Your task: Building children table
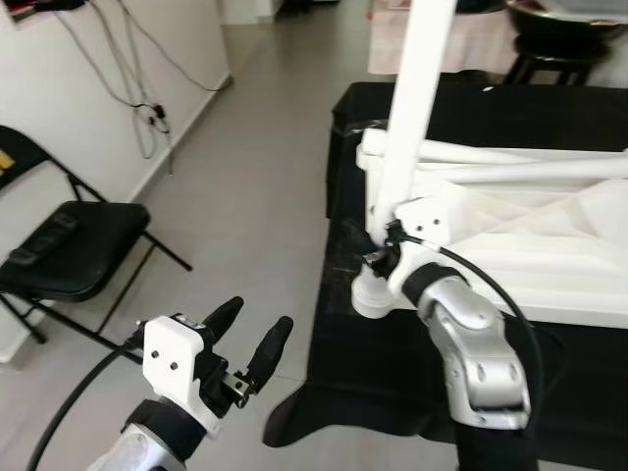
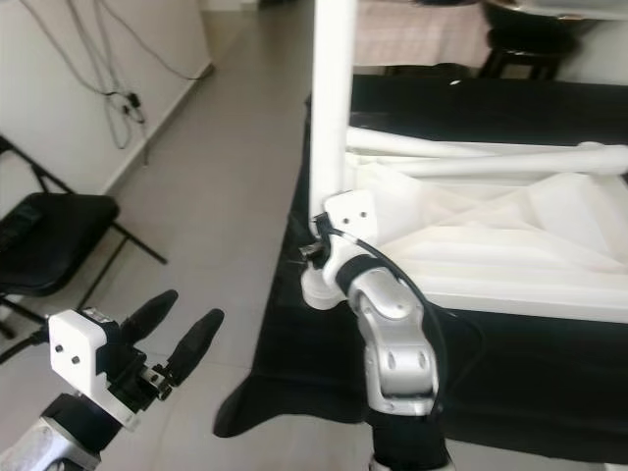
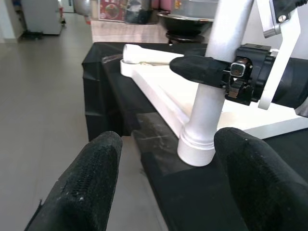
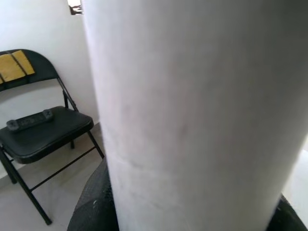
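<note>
- Right claw (image 1: 385, 257) is clamped on the white leg (image 1: 407, 108), low down, just above the collar (image 3: 196, 149) where the leg meets the tabletop (image 1: 530, 245).
- The tabletop lies upside down on the black-draped desk (image 1: 392, 383), and the leg stands up from its near corner, leaning slightly. Two more legs (image 1: 510, 162) lie across the tabletop, beyond the right claw.
- Left claw (image 1: 250, 343) is spread wide and holds nothing. It hangs off the desk edge over the floor (image 1: 255, 177), with the leg base straight ahead between its fingers (image 3: 86, 183) but well short of contact.
- My read: this is the seating/twisting step for the leg. I can't tell from here whether the collar is fully home.
- Keep the right grip low. A hold higher up gives more leverage to tip the leg off axis and cross the thread.
- Square the leg to the tabletop before turning. That lean is the thing to fix first.
- Bring the left claw forward and press it on the tabletop edge beside the collar, so the panel doesn't spin or slide on the cloth.
- Turn in short strokes and regrip, since the wrist cable (image 1: 491, 285) is looped close to the joint.
- Watch the corner: it sits near the desk edge, so side load could walk the tabletop off.
- The folding chair (image 1: 74, 245) is well behind the left claw and out of the way.
</note>
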Robot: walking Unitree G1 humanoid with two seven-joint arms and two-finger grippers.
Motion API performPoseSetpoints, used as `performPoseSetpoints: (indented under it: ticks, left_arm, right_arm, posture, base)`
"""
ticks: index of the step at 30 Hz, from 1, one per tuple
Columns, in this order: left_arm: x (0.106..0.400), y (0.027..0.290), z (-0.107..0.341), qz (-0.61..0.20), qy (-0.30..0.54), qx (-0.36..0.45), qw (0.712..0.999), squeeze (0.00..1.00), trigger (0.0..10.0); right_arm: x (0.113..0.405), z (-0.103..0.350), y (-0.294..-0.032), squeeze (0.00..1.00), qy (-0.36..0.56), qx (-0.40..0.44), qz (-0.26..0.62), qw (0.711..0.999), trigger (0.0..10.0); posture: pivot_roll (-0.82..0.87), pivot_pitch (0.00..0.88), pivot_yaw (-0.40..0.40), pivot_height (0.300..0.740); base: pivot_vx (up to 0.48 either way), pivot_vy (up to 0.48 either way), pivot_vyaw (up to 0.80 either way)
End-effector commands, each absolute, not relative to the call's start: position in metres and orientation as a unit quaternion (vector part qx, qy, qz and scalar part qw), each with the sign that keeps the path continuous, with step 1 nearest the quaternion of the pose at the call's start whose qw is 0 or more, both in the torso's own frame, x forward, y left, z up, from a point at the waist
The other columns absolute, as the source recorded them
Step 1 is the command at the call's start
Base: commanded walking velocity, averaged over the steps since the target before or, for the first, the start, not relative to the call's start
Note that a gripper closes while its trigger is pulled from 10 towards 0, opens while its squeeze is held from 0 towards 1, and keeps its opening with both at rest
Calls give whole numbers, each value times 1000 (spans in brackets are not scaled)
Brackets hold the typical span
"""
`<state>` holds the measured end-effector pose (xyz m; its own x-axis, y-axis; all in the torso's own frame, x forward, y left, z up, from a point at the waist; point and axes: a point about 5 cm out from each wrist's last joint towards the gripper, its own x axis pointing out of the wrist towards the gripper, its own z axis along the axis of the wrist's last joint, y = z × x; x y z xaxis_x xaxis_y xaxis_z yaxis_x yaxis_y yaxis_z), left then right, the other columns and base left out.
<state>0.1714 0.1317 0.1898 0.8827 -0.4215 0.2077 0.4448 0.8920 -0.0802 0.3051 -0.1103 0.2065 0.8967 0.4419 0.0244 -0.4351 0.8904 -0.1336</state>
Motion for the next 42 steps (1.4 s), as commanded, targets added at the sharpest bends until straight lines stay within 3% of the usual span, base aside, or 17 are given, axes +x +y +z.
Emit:
performPoseSetpoints:
  ticks: [1,2,3,4,7,10,11,13,14,15,16,17,18,22,31,32,42]
  left_arm:
    - [171,132,185,-225,-84,-66,968,0,10000]
    - [171,132,185,-221,-85,-67,969,0,10000]
    - [171,132,185,-221,-85,-67,969,0,10000]
    - [172,133,185,-219,-86,-67,970,0,10000]
    - [172,134,185,-218,-87,-68,970,0,10000]
    - [172,133,185,-221,-88,-69,969,0,10000]
    - [172,133,185,-222,-88,-70,969,0,10000]
    - [172,133,185,-222,-88,-70,969,0,10000]
    - [172,133,185,-223,-88,-70,968,0,10000]
    - [172,133,185,-223,-88,-70,968,0,10000]
    - [172,133,185,-223,-88,-70,968,0,10000]
    - [172,133,185,-223,-88,-70,968,0,10000]
    - [171,132,186,-224,-89,-71,968,0,10000]
    - [169,131,187,-223,-89,-72,968,0,10000]
    - [166,130,189,-224,-87,-73,968,0,10000]
    - [165,130,189,-224,-86,-73,968,0,10000]
    - [164,132,189,-224,-84,-73,968,0,10000]
  right_arm:
    - [305,172,-112,0,72,-76,231,967,2706]
    - [304,174,-108,0,67,-78,250,963,10000]
    - [304,174,-108,0,67,-78,250,963,10000]
    - [303,179,-101,1000,59,-68,274,958,10000]
    - [303,191,-94,1000,33,-54,289,955,10000]
    - [305,205,-90,1000,5,-59,373,926,10000]
    - [305,209,-92,1000,2,-85,429,899,10000]
    - [305,209,-92,1000,2,-85,429,899,10000]
    - [308,211,-99,1000,-3,-118,471,874,10000]
    - [308,211,-99,1000,-3,-118,471,874,10000]
    - [313,213,-108,176,1,-147,500,854,10000]
    - [313,213,-108,176,1,-147,500,854,10000]
    - [322,217,-115,0,5,-159,522,838,10000]
    - [335,230,-115,0,4,-144,579,803,10000]
    - [346,235,-104,0,5,-114,632,767,10000]
    - [348,236,-103,0,3,-108,639,762,0]
    - [352,241,-105,0,-7,-92,667,739,0]
  posture:
    - [-24,155,18,740]
    - [-22,151,17,740]
    - [-22,151,17,740]
    - [-22,150,19,740]
    - [-22,149,19,740]
    - [-21,149,21,740]
    - [-18,148,23,740]
    - [-18,148,23,740]
    - [-15,148,23,740]
    - [-15,148,23,740]
    - [-12,148,22,740]
    - [-12,148,22,740]
    - [-6,152,21,740]
    - [2,164,24,740]
    - [14,181,26,740]
    - [19,186,28,740]
    - [19,196,36,740]
  base:
    - [0,0,0]
    - [0,0,0]
    - [0,0,0]
    - [0,0,0]
    - [0,0,0]
    - [0,0,0]
    - [0,0,0]
    - [0,0,0]
    - [0,0,0]
    - [0,0,0]
    - [0,0,0]
    - [0,0,0]
    - [0,0,0]
    - [0,0,0]
    - [0,0,0]
    - [0,0,0]
    - [0,0,0]
